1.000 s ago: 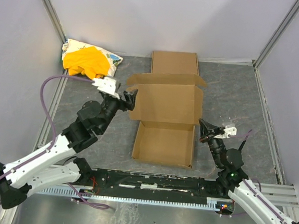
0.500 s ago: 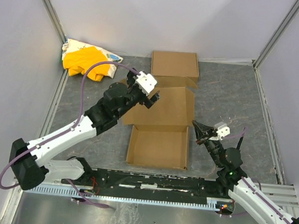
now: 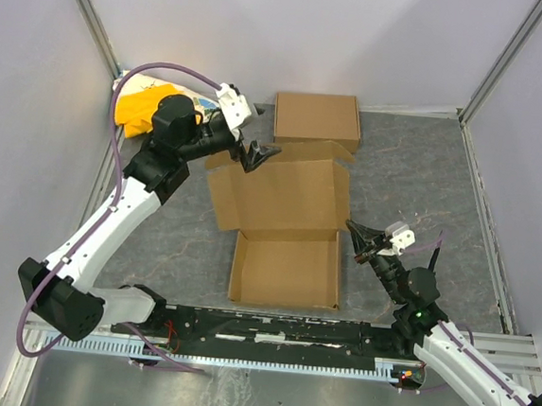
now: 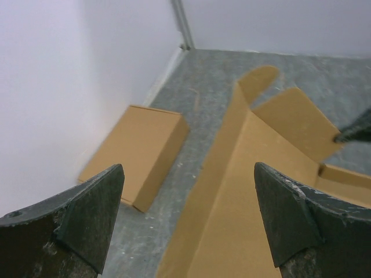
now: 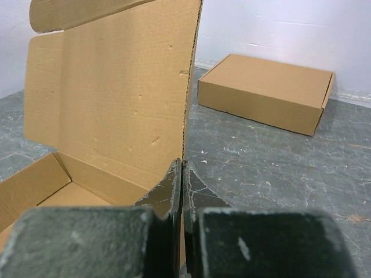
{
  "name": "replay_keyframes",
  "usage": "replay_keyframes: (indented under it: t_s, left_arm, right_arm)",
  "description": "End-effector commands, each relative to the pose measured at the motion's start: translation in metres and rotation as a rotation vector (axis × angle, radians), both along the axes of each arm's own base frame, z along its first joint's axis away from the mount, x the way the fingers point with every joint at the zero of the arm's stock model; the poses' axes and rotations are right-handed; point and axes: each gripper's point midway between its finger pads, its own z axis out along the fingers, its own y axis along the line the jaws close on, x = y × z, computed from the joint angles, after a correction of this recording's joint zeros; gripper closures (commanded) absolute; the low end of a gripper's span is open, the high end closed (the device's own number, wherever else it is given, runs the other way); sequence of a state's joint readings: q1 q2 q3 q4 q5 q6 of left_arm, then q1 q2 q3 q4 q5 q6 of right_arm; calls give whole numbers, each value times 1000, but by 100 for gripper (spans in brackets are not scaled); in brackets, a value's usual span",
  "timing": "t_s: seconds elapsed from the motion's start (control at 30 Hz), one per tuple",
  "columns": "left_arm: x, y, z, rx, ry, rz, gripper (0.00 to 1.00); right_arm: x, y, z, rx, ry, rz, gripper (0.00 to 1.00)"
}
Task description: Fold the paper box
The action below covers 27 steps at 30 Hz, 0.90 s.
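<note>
I see my left gripper (image 3: pixel 256 154), jaws spread wide, over the raised lid of the paper box (image 3: pixel 285 200) (far left corner). My right gripper (image 3: pixel 352 231) has its jaws pressed together at the lid's right edge.

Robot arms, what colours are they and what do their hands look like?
Both arms, the left arm and the right arm, have white shells with black joints. A purple cable runs along each. The left hand and the right hand have two dark, wedge-shaped fingers, scuffed pale at the edges.

The left tool (image 4: pixel 186 169) gapes wide over the paper box (image 4: pixel 232 185).
</note>
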State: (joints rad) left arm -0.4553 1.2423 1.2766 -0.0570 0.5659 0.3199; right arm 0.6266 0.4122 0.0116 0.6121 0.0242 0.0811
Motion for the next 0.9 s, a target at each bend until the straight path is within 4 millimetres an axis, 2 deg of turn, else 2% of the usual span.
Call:
replay_keyframes:
  t_s: [0.0, 0.1, 0.27, 0.43, 0.57, 0.73, 0.87]
  left_arm:
    - [-21, -9, -33, 111, 52, -176, 1]
    - [-10, -3, -52, 153, 56, -129, 1]
    - [12, 4, -59, 138, 35, -61, 1]
    - [12, 1, -77, 149, 96, -117, 2]
    - [6, -2, -91, 158, 138, -158, 16]
    - [1, -3, -92, 142, 153, -168, 39]
    - [4, -1, -95, 139, 154, -130, 75]
  right_arm:
    - [-4, 5, 0, -11, -18, 30, 98]
    - [-4, 6, 0, -13, -18, 38, 98]
    - [-6, 8, -2, -18, -10, 53, 99]
    - [-5, 10, -5, -29, 4, 56, 98]
    - [-3, 9, -4, -30, 13, 45, 98]
    - [-1, 8, -7, -36, 33, 34, 99]
    - [1, 8, -8, -41, 43, 32, 99]
